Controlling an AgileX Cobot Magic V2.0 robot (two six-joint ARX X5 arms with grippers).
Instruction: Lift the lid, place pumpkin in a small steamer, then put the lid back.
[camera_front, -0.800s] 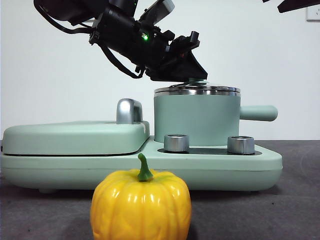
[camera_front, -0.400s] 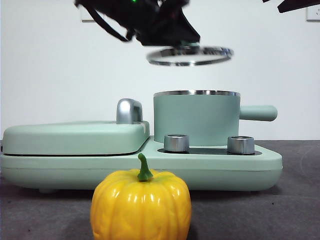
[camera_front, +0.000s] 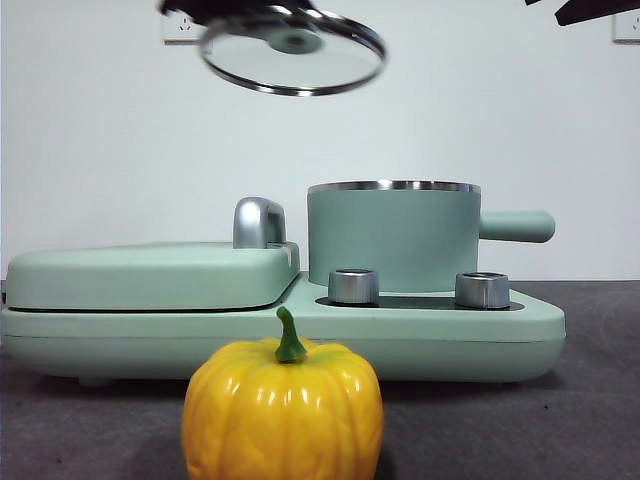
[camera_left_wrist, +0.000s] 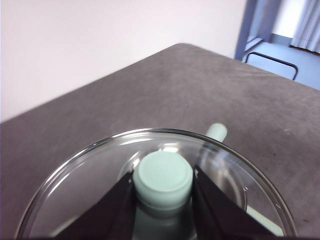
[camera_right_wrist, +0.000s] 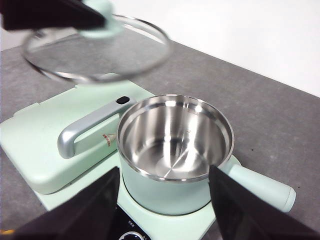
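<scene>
My left gripper (camera_left_wrist: 163, 176) is shut on the mint-green knob of the clear glass lid (camera_left_wrist: 90, 200). It holds the lid (camera_front: 292, 62) high and tilted, above and to the left of the small steamer (camera_front: 393, 237). The steamer (camera_right_wrist: 175, 150) stands open on the appliance base, its steel inside bare. The yellow pumpkin (camera_front: 282, 405) sits on the table in front of the base, untouched. My right gripper (camera_right_wrist: 165, 170) hovers open above the steamer, holding nothing. In the right wrist view the lid (camera_right_wrist: 95, 50) hangs over the griddle side.
The long mint-green base (camera_front: 500, 335) carries two silver knobs (camera_front: 352, 286) and a flat griddle cover (camera_front: 150, 275) with a chrome handle (camera_right_wrist: 90, 127). The steamer's side handle (camera_front: 515, 226) sticks out to the right. A black arm tip (camera_front: 590, 10) shows at the top right.
The lid has come off the steamer, risen, shifted left and tilted. The left arm has climbed almost out of the front view.
</scene>
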